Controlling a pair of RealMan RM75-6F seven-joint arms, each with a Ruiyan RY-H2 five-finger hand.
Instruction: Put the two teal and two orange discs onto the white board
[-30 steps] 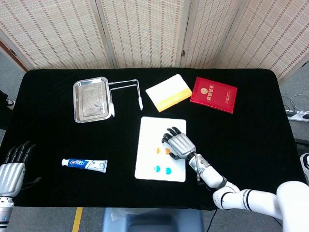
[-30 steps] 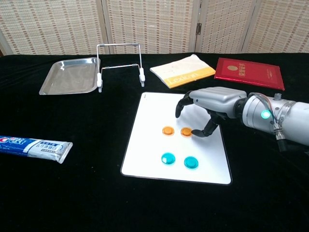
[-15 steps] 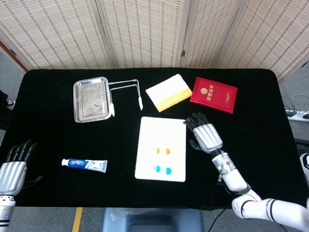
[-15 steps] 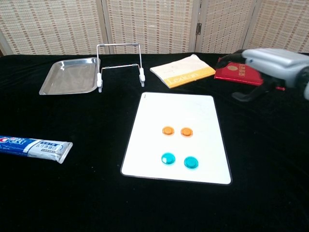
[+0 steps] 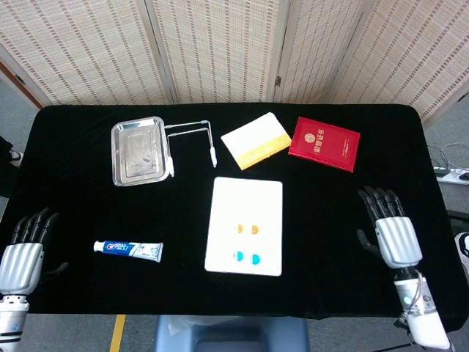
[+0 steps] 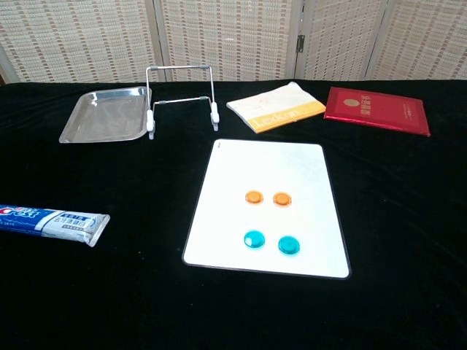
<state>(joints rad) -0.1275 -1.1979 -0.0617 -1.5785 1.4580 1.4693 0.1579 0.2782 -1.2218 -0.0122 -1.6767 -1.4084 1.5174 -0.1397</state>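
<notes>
The white board lies flat in the middle of the black table. On it sit two orange discs side by side, with two teal discs just nearer the front edge. The head view shows the orange pair and the teal pair too. My right hand hovers at the table's right front, fingers spread, holding nothing. My left hand is at the left front edge, fingers apart and empty. Neither hand appears in the chest view.
A steel tray and a wire stand are at the back left. A yellow-and-white booklet and a red booklet lie behind the board. A toothpaste tube lies at the front left.
My right hand let go of the right orange disc, lifted off the board and drew back to the table's right front. All four discs stay put. The left hand barely moved.
</notes>
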